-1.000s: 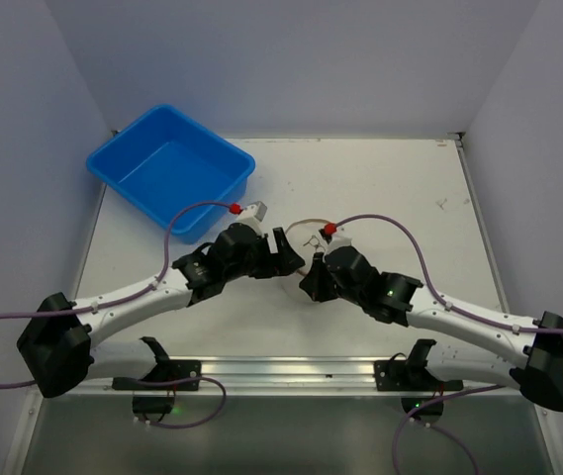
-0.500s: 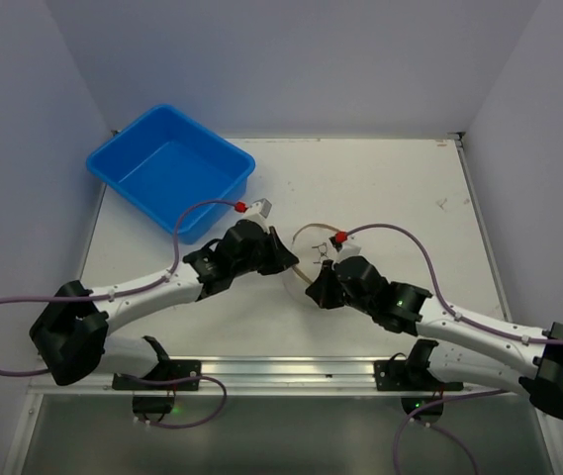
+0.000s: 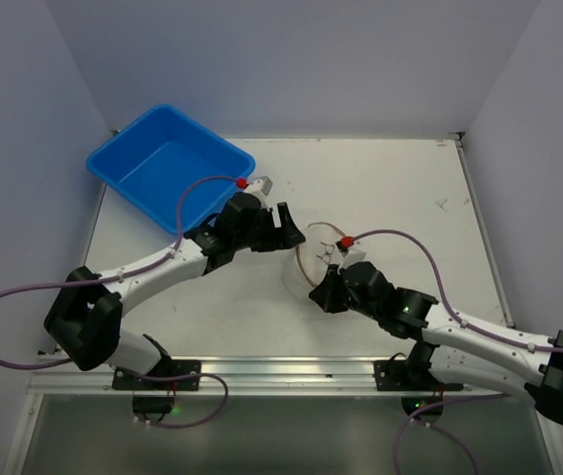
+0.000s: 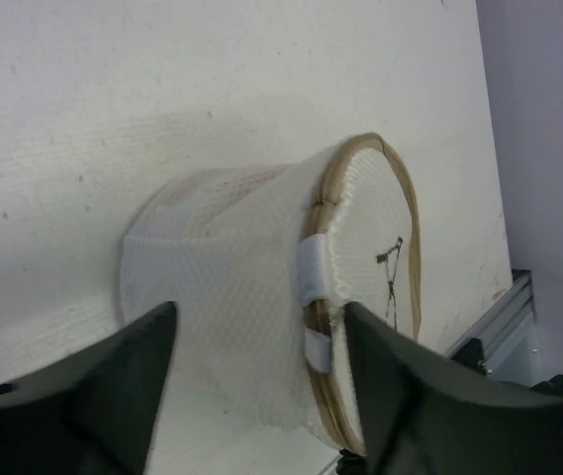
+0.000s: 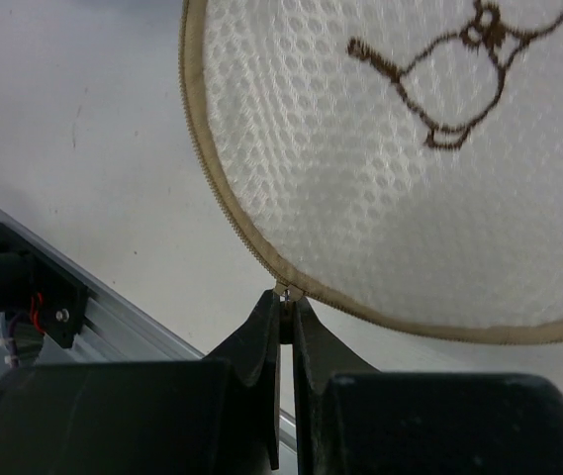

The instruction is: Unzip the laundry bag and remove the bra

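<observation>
R gripper [image 5: 283,297] clenched on the zipper pull [image 5: 282,290] at the rim of the laundry bag [image 5: 380,178]. The bag's round face w/ bra-outline mark [image 5: 439,79] sits directly ahead of the tips, touching via the pull. L gripper [image 4: 258,315] released, fingers wide apart; bag stands upright on the table [image 4: 113,99] just ahead of the tips, centred btwn them, no contact visible, and blue tub [image 3: 167,168] is well apart from L gripper on the side away from the bag.
</observation>
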Robot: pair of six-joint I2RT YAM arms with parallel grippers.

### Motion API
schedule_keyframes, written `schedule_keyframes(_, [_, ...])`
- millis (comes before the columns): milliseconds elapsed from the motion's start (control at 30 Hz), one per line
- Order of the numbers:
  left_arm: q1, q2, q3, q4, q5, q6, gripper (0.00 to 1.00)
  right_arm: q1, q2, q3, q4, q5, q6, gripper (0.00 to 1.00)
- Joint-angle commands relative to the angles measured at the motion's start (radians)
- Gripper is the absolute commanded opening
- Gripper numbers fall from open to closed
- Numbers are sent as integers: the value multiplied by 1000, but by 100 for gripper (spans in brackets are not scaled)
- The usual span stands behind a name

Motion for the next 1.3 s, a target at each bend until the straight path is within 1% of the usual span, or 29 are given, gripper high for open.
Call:
schedule_keyframes(0, [28, -76, 23, 30, -34, 7, 86, 6, 48, 67, 34, -43, 2, 0])
schedule_keyframes(33, [26, -98, -12, 30, -40, -24, 99, 5, 62, 78, 44, -48, 1, 0])
schedule_keyframes(67, [23, -148, -39, 28, -58, -44, 100, 5, 90, 99, 60, -49, 1, 0])
schedule_keyframes(133, [8, -199, -115, 28, -90, -93, 100, 5, 119, 119, 79, -51, -2, 0])
schedule_keyframes(200, [-26, -260, -186, 30, -118, -123, 100, 5, 156, 150, 91, -49, -8, 0])
schedule_keyframes(300, [-75, -284, -229, 31, -141, -154, 94, 5, 196, 179, 110, -48, -21, 0])
schedule_keyframes(333, [-89, -279, -234, 36, -150, -171, 89, 5, 203, 185, 110, -46, -21, 0])
schedule_keyframes(400, [-122, -244, -240, 57, -153, -179, 83, 5, 219, 196, 116, -46, -25, 0])
schedule_keyframes(467, [-132, -189, -238, 86, -131, -190, 74, 5, 223, 196, 120, -46, -27, 0])
schedule_keyframes(500, [-136, -170, -234, 135, -120, -191, 70, 5, 222, 193, 122, -51, -25, 0])
schedule_keyframes(600, [-136, -117, -211, 172, -107, -193, 39, 5, 210, 168, 110, -43, -19, 0])
schedule_keyframes(633, [-136, -107, -199, 165, -107, -184, 16, 5, 190, 161, 105, -38, -17, 0])
schedule_keyframes(667, [-136, -94, -186, 154, -109, -179, 6, 5, 178, 139, 96, -32, -14, 0])
schedule_keyframes(700, [-136, -89, -163, 131, -115, -174, 0, 5, 164, 125, 90, -28, -11, 0])
schedule_keyframes(800, [-130, -92, -139, 105, -143, -145, 0, 6, 107, 76, 70, -18, -5, 0])
schedule_keyframes(933, [-98, -96, -117, 85, -134, -110, 0, 6, 41, 24, 22, -18, -1, 0])
schedule_keyframes(1000, [-63, -93, -108, 85, -118, -90, 0, 5, 0, -2, 10, -20, 4, 0])
schedule_keyframes(1100, [-18, -67, -76, 85, -107, -10, 0, 5, -36, -21, 7, -38, -1, 0])
schedule_keyframes(1133, [-11, -57, -62, 85, -82, 11, 0, 5, -37, -21, 13, -41, -1, 0])
schedule_keyframes(1167, [0, -29, -45, 44, -77, 34, 0, 5, -36, -19, 19, -51, -4, 0])
schedule_keyframes(1267, [0, 20, 38, 7, -81, 91, 0, 6, -19, -16, 63, -55, -13, 0])
